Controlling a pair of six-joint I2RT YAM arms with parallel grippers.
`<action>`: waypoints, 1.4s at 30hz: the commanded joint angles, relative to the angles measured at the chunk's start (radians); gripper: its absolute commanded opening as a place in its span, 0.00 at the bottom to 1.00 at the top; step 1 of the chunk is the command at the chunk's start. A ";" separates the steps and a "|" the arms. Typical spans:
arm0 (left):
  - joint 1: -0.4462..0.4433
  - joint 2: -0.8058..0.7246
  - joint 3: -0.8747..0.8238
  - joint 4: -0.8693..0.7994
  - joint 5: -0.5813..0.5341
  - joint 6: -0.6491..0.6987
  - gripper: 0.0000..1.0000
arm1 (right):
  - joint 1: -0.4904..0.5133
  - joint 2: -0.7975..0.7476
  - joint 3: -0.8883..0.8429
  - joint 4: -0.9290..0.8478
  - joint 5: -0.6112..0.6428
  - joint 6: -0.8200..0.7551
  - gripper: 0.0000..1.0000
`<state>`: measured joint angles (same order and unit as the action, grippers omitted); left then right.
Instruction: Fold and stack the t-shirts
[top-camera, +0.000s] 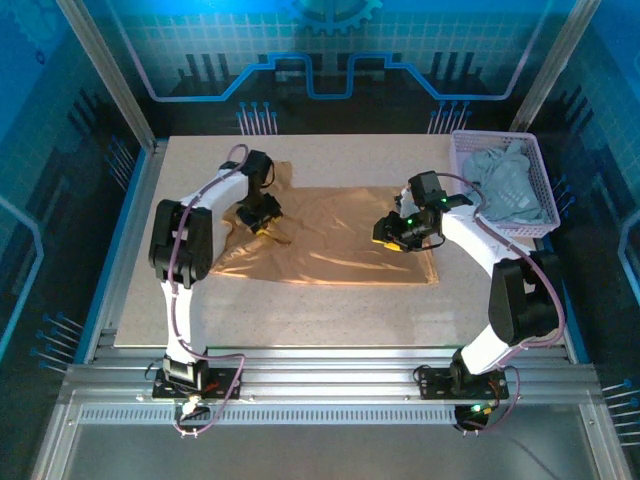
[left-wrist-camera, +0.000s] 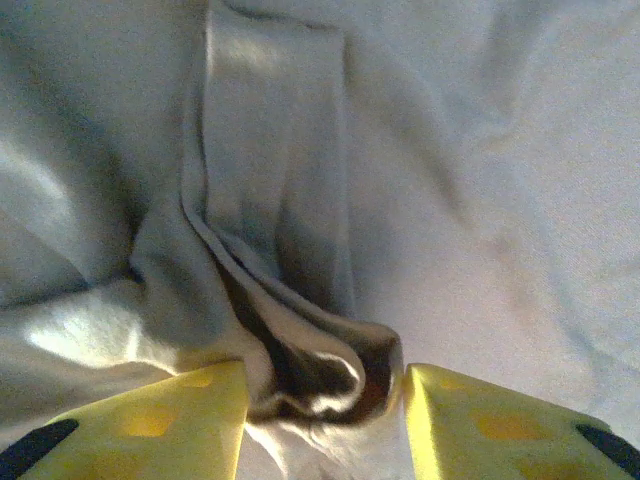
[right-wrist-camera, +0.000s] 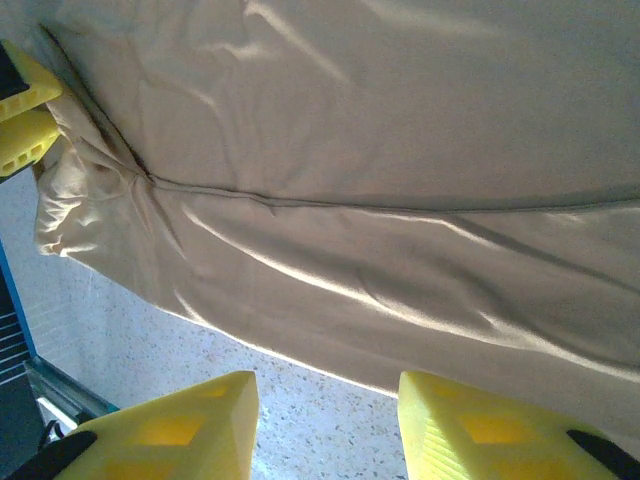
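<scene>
The top camera looks down from behind the arm bases (top-camera: 195, 380) at six o'clock. Both wrist cameras sit close over the tan t-shirt (top-camera: 330, 235), shared by all views.

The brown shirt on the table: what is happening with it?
Two robot arms are working on the tan t-shirt, which lies spread on the table. The left claw stands open around a bunched fold at its left side. The right claw hovers open above its right part. A grey-blue t-shirt lies in the basket.
</scene>
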<state>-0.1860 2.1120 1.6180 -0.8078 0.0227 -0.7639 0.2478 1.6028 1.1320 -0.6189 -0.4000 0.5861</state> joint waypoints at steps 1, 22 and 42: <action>0.010 -0.026 -0.016 0.067 0.044 0.062 0.43 | -0.010 -0.021 -0.005 -0.010 -0.026 0.001 0.43; -0.017 -0.095 -0.086 0.062 0.101 0.090 0.26 | -0.010 -0.001 -0.006 0.000 -0.023 0.011 0.42; -0.031 -0.079 -0.069 0.026 0.141 0.146 0.00 | -0.011 -0.009 -0.008 -0.004 -0.021 0.013 0.41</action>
<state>-0.2062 2.0541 1.5391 -0.7406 0.1379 -0.6430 0.2478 1.6032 1.1316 -0.6186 -0.4019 0.5869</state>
